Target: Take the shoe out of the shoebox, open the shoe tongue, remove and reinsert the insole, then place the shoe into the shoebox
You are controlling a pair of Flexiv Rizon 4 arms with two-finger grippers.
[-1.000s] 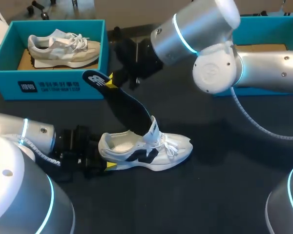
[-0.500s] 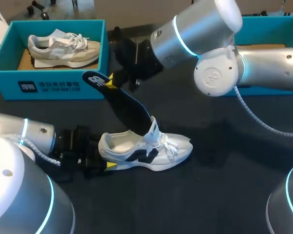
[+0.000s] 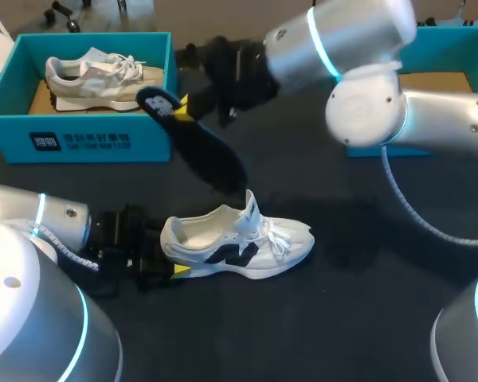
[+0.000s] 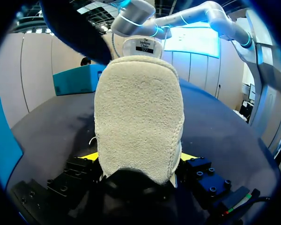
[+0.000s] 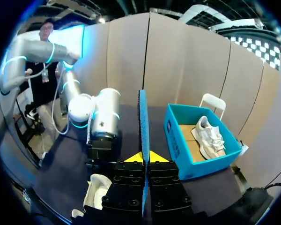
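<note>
Right gripper (image 3: pixel 190 107) clamped on the heel end of the insole (image 3: pixel 199 147), which hangs in air clear of the shoe (image 3: pixel 239 247), between it and the shoebox (image 3: pixel 80 142). Left gripper (image 3: pixel 172 269) closed on the shoe's heel, shoe flat on the table (image 3: pixel 366 302). Insole looks thin, light, bendy; I judge its free toe end will flop, so a heel-end grip suits, toe fed in first

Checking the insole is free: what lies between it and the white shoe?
Nothing: the head view shows only bare table between the insole and the white shoe.
</note>
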